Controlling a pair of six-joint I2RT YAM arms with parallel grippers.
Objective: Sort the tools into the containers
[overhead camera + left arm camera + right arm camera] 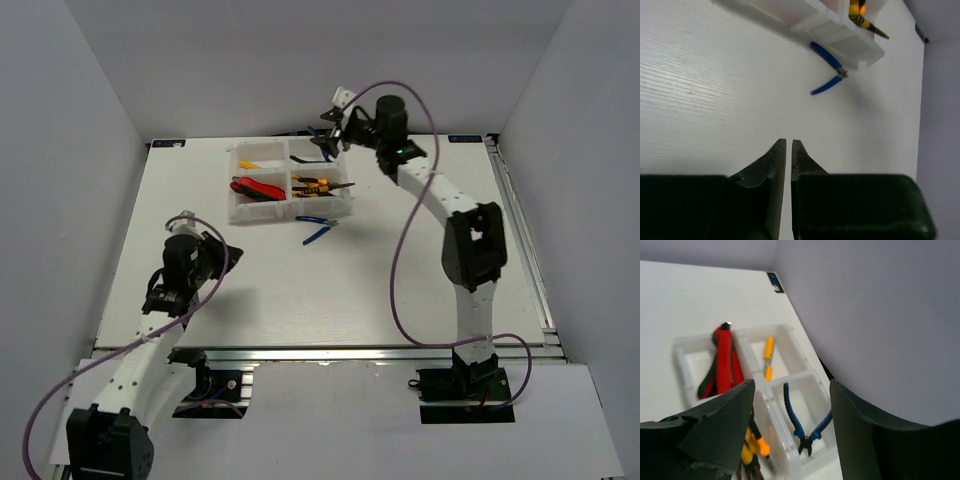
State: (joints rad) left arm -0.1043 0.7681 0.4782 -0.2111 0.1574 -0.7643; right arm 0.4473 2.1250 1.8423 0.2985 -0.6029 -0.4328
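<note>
Near the top centre of the overhead view, a white organiser tray (243, 214) sits on the white table (400, 290). In separate compartments it holds a yellow-handled screwdriver (262, 163), red-and-black cutters (255, 188), yellow-and-black pliers (315, 185) and blue-handled pliers (801, 425). Another pair, the loose blue pliers (318, 230), lies open on the table just beside the tray's lower right corner. The right gripper (332, 138) hangs over the tray's upper right corner with its fingers spread wide and empty. The left gripper (788, 142), at lower left well apart from the tray, has its fingers pressed almost together on nothing.
</note>
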